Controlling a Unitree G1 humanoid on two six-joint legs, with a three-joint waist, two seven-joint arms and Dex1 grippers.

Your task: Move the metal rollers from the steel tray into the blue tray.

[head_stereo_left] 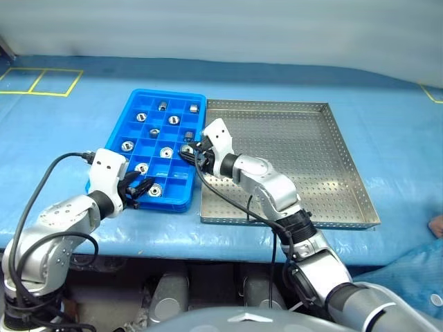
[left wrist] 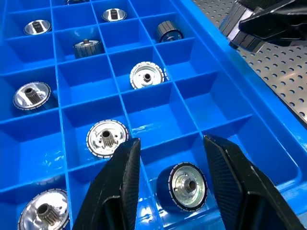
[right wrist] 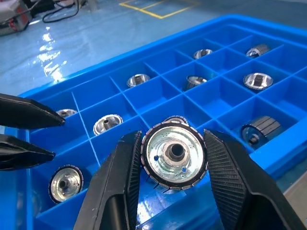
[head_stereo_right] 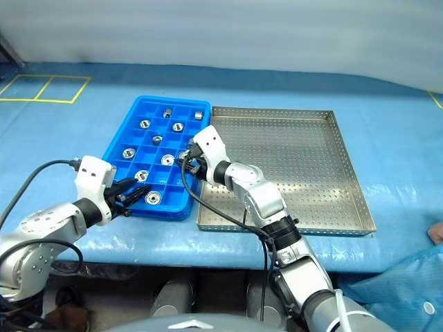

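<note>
Blue-sheeted table (head_stereo_left: 69, 117); yellow floor tape (head_stereo_left: 41, 81); left claw (left wrist: 170, 158) open, right claw (right wrist: 175, 158) grips roller (right wrist: 173, 155).

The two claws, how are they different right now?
The right claw is pinching a shiny metal roller above the blue tray; the left claw is open and holds nothing. The right claw is near the tray's middle, the left at its near corner. Both have two black fingers.
</note>
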